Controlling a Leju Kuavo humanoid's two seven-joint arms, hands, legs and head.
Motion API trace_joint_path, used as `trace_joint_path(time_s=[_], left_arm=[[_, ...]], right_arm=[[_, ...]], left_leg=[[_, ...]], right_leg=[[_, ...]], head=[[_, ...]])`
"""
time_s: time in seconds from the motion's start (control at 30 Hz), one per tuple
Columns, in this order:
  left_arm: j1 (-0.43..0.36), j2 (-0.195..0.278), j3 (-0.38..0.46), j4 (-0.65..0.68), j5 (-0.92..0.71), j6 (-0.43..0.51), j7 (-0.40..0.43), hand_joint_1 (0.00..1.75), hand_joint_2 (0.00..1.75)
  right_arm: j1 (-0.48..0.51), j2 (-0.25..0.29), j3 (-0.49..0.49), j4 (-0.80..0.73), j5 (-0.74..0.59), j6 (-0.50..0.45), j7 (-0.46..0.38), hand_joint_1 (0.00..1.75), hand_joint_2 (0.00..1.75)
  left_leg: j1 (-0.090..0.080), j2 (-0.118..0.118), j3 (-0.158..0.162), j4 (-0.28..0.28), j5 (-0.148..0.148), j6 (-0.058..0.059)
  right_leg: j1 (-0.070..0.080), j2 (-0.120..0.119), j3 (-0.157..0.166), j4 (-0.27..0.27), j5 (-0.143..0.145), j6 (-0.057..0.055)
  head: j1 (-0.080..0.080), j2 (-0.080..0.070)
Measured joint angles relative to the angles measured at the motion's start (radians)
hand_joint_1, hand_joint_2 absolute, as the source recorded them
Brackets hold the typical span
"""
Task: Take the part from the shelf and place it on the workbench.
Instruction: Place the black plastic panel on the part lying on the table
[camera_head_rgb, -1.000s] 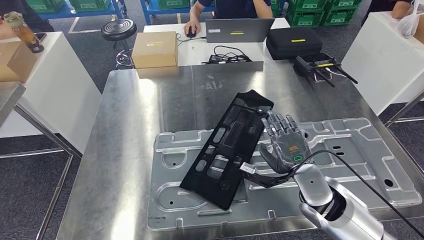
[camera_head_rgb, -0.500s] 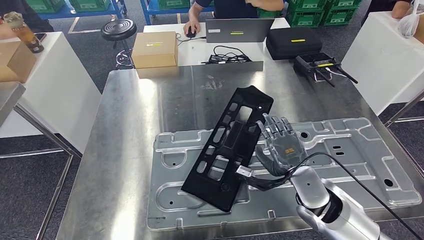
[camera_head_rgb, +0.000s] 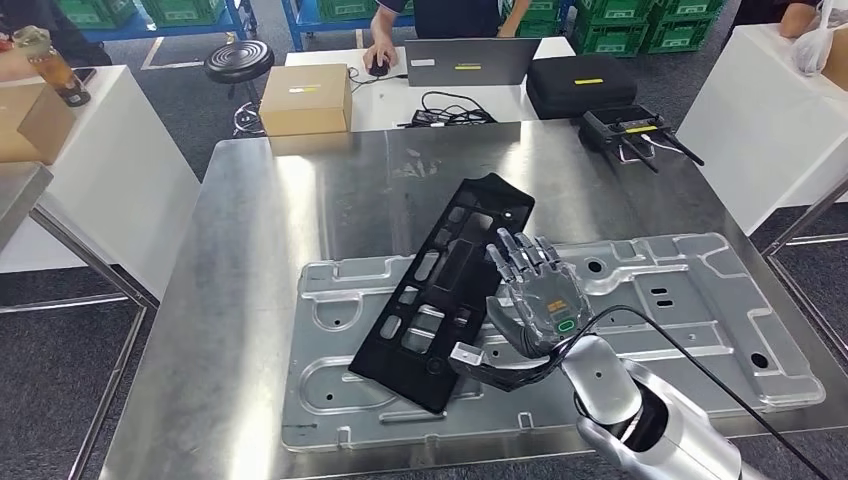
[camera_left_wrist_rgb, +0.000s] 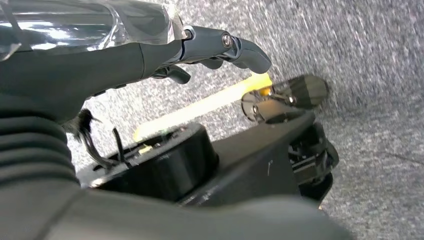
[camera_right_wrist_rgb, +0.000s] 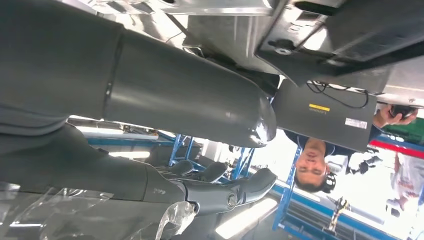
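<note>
The black part (camera_head_rgb: 440, 290), a long flat panel with several cut-outs, lies slanted across the left end of a stamped silver metal plate (camera_head_rgb: 680, 300) on the steel workbench (camera_head_rgb: 300, 200). My right hand (camera_head_rgb: 535, 295) hovers just right of the part's middle, its back toward the head camera and fingers spread, holding nothing. Its fingertips reach the part's right edge; I cannot tell whether they touch it. In the right wrist view my right hand (camera_right_wrist_rgb: 150, 100) sits close to the part. My left hand (camera_left_wrist_rgb: 150, 55) hangs over grey floor with nothing in it.
Behind the workbench a white table carries a cardboard box (camera_head_rgb: 305, 98), a laptop (camera_head_rgb: 467, 62), a black case (camera_head_rgb: 580, 82) and a device with antennas (camera_head_rgb: 630, 128). A person (camera_head_rgb: 400, 20) sits at the laptop. A stool (camera_head_rgb: 238, 60) stands far left.
The whole picture has shifted slightly, so the camera moved. The part has settled flatter on the plate. My right hand has stayed spread and drawn a little nearer the part's middle.
</note>
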Motion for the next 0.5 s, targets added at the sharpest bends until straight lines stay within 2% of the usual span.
trace_joint_path(time_s=[0.03,0.07,0.1,0.13,0.17,0.2,0.27,0.3,0.33,0.37,0.4,0.43,0.5], left_arm=[[-0.001,0.001,0.0,0.0,0.0,0.0,0.0,0.0,0.0],[0.0,0.002,0.0,0.0,0.0,0.0,0.0,0.0,0.0],[0.001,0.002,0.0,0.0,0.0,0.0,0.0,0.0,0.0],[0.002,0.002,0.0,0.0,0.0,-0.001,0.0,0.0,0.0],[0.004,0.002,0.0,0.0,0.0,-0.001,0.0,0.0,0.0],[0.005,0.002,0.0,0.0,0.0,-0.001,0.0,0.0,0.0],[0.004,0.002,0.0,0.0,0.0,-0.001,0.0,0.0,0.0],[0.003,0.002,0.0,0.0,0.0,-0.001,0.0,0.0,0.0],[0.003,0.002,0.0,0.0,0.0,-0.002,0.0,0.0,0.0],[0.002,0.002,0.0,0.0,0.0,-0.002,0.0,0.0,0.0],[0.002,0.002,0.0,0.0,0.0,-0.003,0.0,0.0,0.0],[0.001,0.002,0.0,0.0,0.0,-0.004,0.0,0.0,0.0],[-0.003,0.006,0.0,0.0,0.0,-0.005,0.0,0.0,0.0]], right_arm=[[-0.001,0.003,0.002,-0.001,0.0,0.0,-0.001,0.0,0.0],[-0.001,0.006,0.004,-0.001,0.0,0.0,-0.002,0.0,0.0],[-0.002,0.009,0.005,-0.002,0.0,0.0,-0.002,0.0,0.0],[-0.003,0.01,0.006,-0.002,0.0,0.0,-0.002,0.0,0.0],[-0.004,0.012,0.008,-0.002,-0.001,0.0,-0.002,0.0,0.0],[-0.005,0.014,0.009,-0.003,-0.001,-0.001,-0.002,0.0,0.0],[-0.006,0.018,0.012,-0.003,-0.002,-0.001,-0.002,0.0,0.0],[-0.006,0.019,0.015,-0.003,-0.002,-0.001,-0.003,0.0,0.0],[-0.005,0.02,0.018,-0.003,-0.003,-0.001,-0.003,0.0,0.0],[-0.005,0.021,0.02,-0.003,-0.004,-0.001,-0.004,0.0,0.0],[-0.005,0.021,0.022,-0.003,-0.005,-0.001,-0.004,0.0,0.0],[-0.006,0.022,0.023,-0.003,-0.006,-0.001,-0.004,0.0,0.0],[-0.008,0.023,0.024,-0.003,-0.008,-0.001,-0.004,0.0,0.0]], left_leg=[[-0.001,-0.001,-0.006,0.004,0.002,-0.011],[-0.003,-0.002,-0.009,0.004,0.007,-0.018],[-0.001,-0.003,-0.011,0.0,0.014,-0.023],[0.0,-0.002,-0.013,-0.006,0.021,-0.027],[0.003,-0.001,-0.019,0.001,0.014,-0.029],[0.004,0.0,-0.033,0.028,-0.01,-0.029],[0.001,0.003,-0.082,0.157,-0.103,-0.027],[-0.002,0.003,-0.108,0.238,-0.15,-0.025],[-0.006,0.003,-0.124,0.302,-0.183,-0.02],[-0.011,0.003,-0.121,0.329,-0.199,-0.013],[-0.018,0.003,-0.095,0.314,-0.197,-0.001],[-0.028,0.003,-0.048,0.255,-0.181,0.015],[-0.056,0.005,0.066,0.094,-0.148,0.057]], right_leg=[[-0.001,0.004,0.009,-0.026,0.01,-0.006],[0.002,0.007,0.002,-0.024,0.012,-0.02],[0.004,0.008,-0.004,-0.021,0.019,-0.038],[0.006,0.006,-0.011,-0.019,0.025,-0.051],[0.008,0.005,-0.019,-0.018,0.032,-0.062],[0.01,0.004,-0.028,-0.018,0.04,-0.074],[0.016,0.002,-0.048,-0.019,0.056,-0.092],[0.021,0.0,-0.058,-0.018,0.063,-0.097],[0.027,-0.001,-0.068,-0.018,0.07,-0.101],[0.035,-0.002,-0.077,-0.018,0.077,-0.104],[0.043,-0.002,-0.085,-0.018,0.083,-0.106],[0.05,-0.003,-0.091,-0.018,0.09,-0.108],[0.059,-0.005,-0.1,-0.019,0.103,-0.11]], head=[[0.0,0.0],[-0.001,0.0],[-0.002,0.0],[-0.002,0.0],[-0.003,0.0],[-0.003,0.0],[-0.003,0.0],[-0.003,0.0],[-0.003,0.0],[-0.003,0.0],[-0.003,0.0],[-0.003,0.0],[-0.002,0.0]])
